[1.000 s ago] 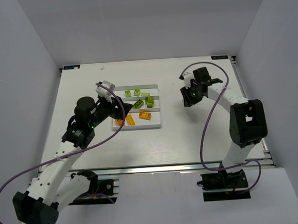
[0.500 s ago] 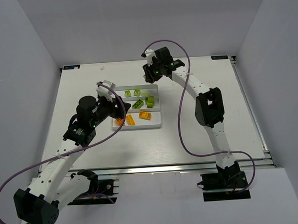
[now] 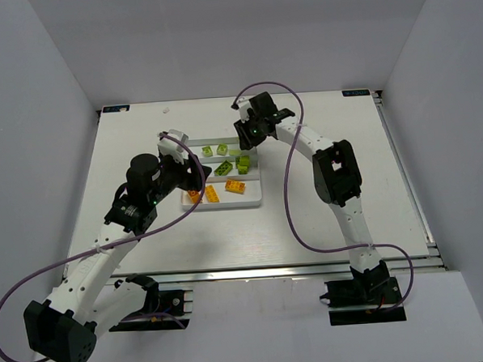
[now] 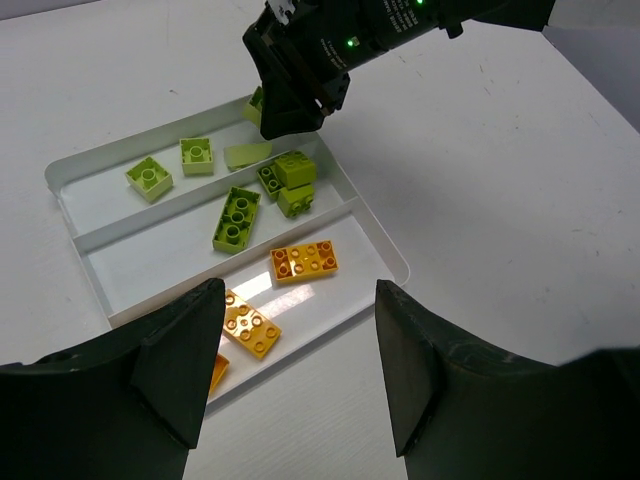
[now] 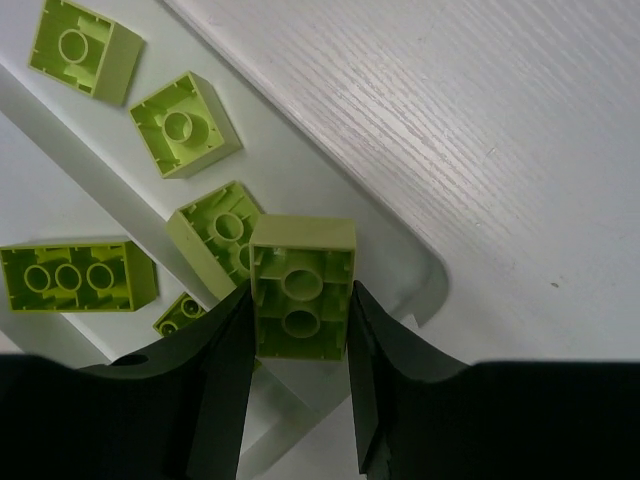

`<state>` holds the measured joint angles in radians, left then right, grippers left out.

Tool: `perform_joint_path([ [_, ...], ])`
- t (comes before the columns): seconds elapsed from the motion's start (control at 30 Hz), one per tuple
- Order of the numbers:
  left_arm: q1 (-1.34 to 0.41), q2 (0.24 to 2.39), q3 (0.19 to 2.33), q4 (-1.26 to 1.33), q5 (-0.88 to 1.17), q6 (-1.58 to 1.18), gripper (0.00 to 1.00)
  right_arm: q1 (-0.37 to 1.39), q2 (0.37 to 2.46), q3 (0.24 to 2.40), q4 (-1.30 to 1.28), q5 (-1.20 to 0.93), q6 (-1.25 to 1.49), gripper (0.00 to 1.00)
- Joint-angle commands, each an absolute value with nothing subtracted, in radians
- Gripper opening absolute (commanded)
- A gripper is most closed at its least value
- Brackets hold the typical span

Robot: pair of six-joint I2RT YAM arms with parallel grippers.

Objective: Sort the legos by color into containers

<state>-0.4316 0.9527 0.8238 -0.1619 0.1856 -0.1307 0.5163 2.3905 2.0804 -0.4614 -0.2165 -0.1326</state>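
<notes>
The white tray (image 3: 259, 198) has three long compartments. Several lime green legos (image 4: 237, 218) lie in its far and middle compartments, and three orange legos (image 4: 304, 261) lie in the near one. My right gripper (image 5: 300, 295) is shut on a lime green lego (image 5: 302, 285) and holds it just above the tray's far right corner (image 5: 430, 280); it also shows in the top view (image 3: 246, 143). My left gripper (image 4: 300, 370) is open and empty, hovering over the tray's near left edge (image 3: 191, 184).
White walls close the table (image 3: 324, 209) at the back and both sides. The right arm (image 3: 321, 148) reaches across the far right of the table. Purple cables hang from both arms.
My right arm has swung from the table's right side to the tray's far right corner with the green lego in its jaws. The left arm has barely moved.
</notes>
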Motion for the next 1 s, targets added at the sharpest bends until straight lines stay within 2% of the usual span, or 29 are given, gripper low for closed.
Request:
perform_joint_path([
  [0.0,-0.436,0.943,0.831,-0.166,0.170,-0.121,0.71,0.517,2.370,2.071,-0.433,-0.235,-0.120,0.24],
  [0.03,-0.436,0.945,0.833,-0.167,0.167,-0.120,0.71,0.512,2.372,2.074,-0.437,-0.229,-0.120,0.29],
  [0.07,-0.436,0.943,0.831,-0.167,0.169,-0.120,0.71,0.515,2.370,2.074,-0.439,-0.222,-0.120,0.42],
  [0.13,-0.436,0.940,0.833,-0.167,0.169,-0.120,0.71,0.512,2.362,2.074,-0.448,-0.216,-0.124,0.53],
  [0.17,-0.436,0.940,0.833,-0.166,0.169,-0.120,0.71,0.515,2.356,2.074,-0.449,-0.213,-0.126,0.64],
  [0.37,-0.436,0.931,0.824,-0.160,0.160,-0.120,0.71,0.512,2.266,2.045,-0.454,-0.198,-0.136,0.72],
  [0.63,-0.436,0.925,0.812,-0.152,0.123,-0.112,0.69,0.503,2.038,1.906,-0.456,-0.187,-0.149,0.73],
  [0.7,-0.436,0.913,0.802,-0.146,0.121,-0.112,0.65,0.505,1.970,1.784,-0.428,-0.199,-0.149,0.73],
  [0.73,-0.436,0.913,0.801,-0.143,0.123,-0.110,0.57,0.500,1.895,1.690,-0.401,-0.215,-0.149,0.74],
  [0.83,-0.436,0.911,0.784,-0.129,0.111,-0.112,0.46,0.483,1.730,1.527,-0.364,-0.256,-0.146,0.79],
  [0.9,-0.436,0.913,0.767,-0.117,0.097,-0.109,0.46,0.476,1.593,1.341,-0.287,-0.267,-0.149,0.84],
  [0.97,-0.436,0.919,0.762,-0.117,0.101,-0.113,0.55,0.468,1.505,1.187,-0.235,-0.265,-0.163,0.89],
])
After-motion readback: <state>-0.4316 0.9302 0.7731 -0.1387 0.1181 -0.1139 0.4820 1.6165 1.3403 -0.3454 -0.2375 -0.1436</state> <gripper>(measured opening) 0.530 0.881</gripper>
